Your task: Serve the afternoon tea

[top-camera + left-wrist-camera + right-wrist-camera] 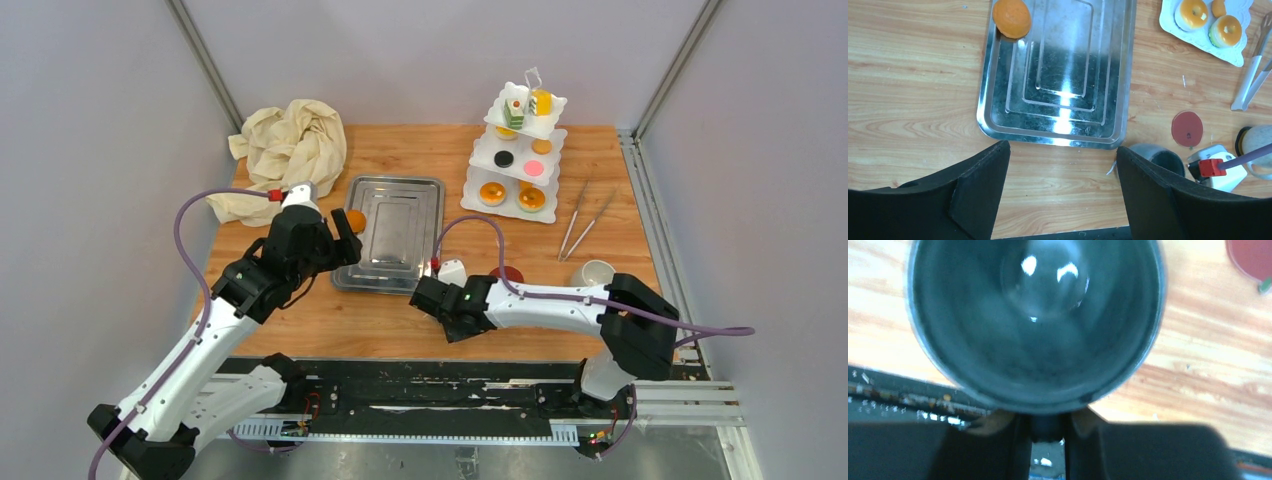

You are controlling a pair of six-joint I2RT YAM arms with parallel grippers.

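**Stand mostly loaded, right pincer at the grey mug's handle**
The stand (483, 152) at far right carries cakes on all three tiers. One orange cake (1012, 17) lies at the left edge of the tray (1063, 65), and both mugs look unserved, the off-white mug (597, 272) on the table (400, 140) at near right. The grey mug (1033, 320) sits by the tray's near right corner. Its handle is between the right pincer (1047, 432) jaws, which are drawn close, but I cannot tell whether they grip it. The left pincer (1063, 147) hangs apart and empty near the tray's left edge.
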